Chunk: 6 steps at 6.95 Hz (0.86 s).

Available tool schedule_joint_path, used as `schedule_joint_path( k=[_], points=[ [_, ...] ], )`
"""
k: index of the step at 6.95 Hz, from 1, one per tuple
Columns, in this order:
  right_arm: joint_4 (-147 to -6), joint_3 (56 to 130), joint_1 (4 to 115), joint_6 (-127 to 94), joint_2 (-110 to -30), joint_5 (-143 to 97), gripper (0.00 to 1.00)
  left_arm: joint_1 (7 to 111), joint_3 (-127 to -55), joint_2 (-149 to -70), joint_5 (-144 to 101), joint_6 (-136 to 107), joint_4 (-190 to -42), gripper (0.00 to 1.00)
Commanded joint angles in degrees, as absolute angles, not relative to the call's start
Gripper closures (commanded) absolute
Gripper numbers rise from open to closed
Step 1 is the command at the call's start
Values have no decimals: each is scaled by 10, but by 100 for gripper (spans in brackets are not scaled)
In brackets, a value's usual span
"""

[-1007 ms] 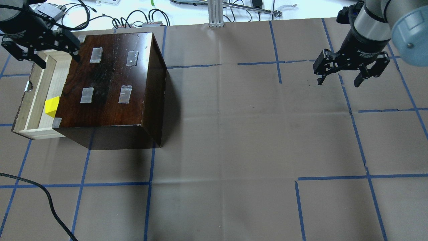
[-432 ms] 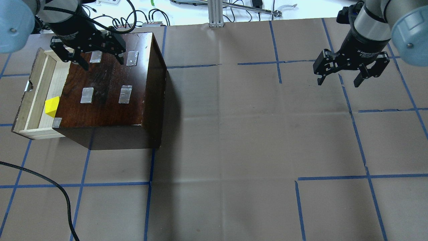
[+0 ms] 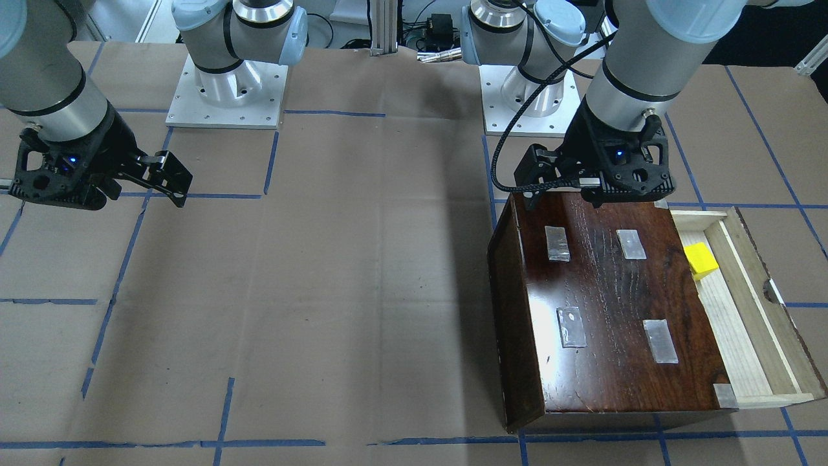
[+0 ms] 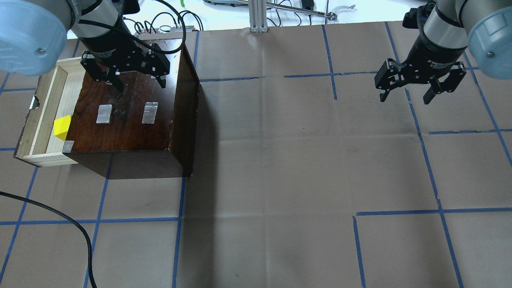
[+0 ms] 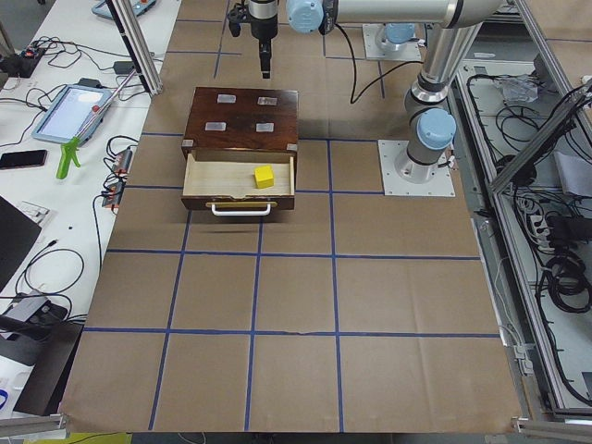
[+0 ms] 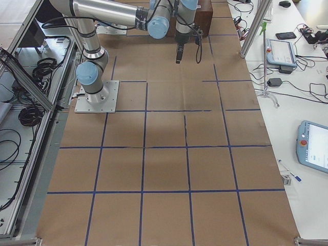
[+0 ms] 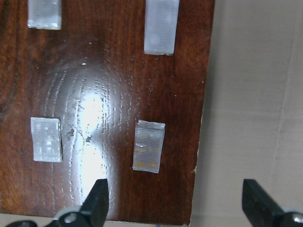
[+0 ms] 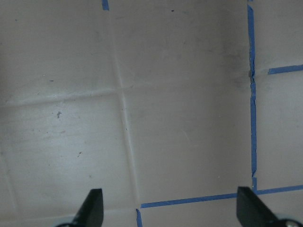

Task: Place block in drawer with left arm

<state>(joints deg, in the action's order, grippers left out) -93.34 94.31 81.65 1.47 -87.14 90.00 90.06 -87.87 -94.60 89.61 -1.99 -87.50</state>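
The yellow block (image 4: 63, 128) (image 3: 700, 259) (image 5: 265, 177) lies in the open pale-wood drawer (image 4: 42, 108) (image 3: 737, 310), next to the front of the dark brown box (image 4: 128, 116) (image 3: 601, 304). My left gripper (image 4: 141, 86) (image 3: 569, 194) hovers over the far part of the box's taped top, open and empty. The left wrist view shows its open gripper (image 7: 177, 208) above the box top (image 7: 109, 94) near that top's right edge. My right gripper (image 4: 405, 98) (image 8: 170, 208) is open and empty over bare paper far to the right.
A black braided cable (image 4: 60, 222) loops across the table's near-left corner. Cables and an aluminium post (image 4: 258, 16) line the far edge. The arm bases (image 3: 226, 90) stand on the robot's side. Brown paper with blue tape lines (image 4: 332, 76) covers the table.
My left gripper has moved right, from over the drawer's far end to over the box top. The block stays in the drawer. The right arm has not moved.
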Motion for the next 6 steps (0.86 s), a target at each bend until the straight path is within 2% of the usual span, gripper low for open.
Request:
schedule_joint_path(
  k=[1,6],
  points=[
    [-933,943,817,15,-872,900,0,906,-929,-916,899,-1,-858,2],
    [-933,943,817,15,-871,900,0,906,-920,-916,899,7,-854,2]
  ],
)
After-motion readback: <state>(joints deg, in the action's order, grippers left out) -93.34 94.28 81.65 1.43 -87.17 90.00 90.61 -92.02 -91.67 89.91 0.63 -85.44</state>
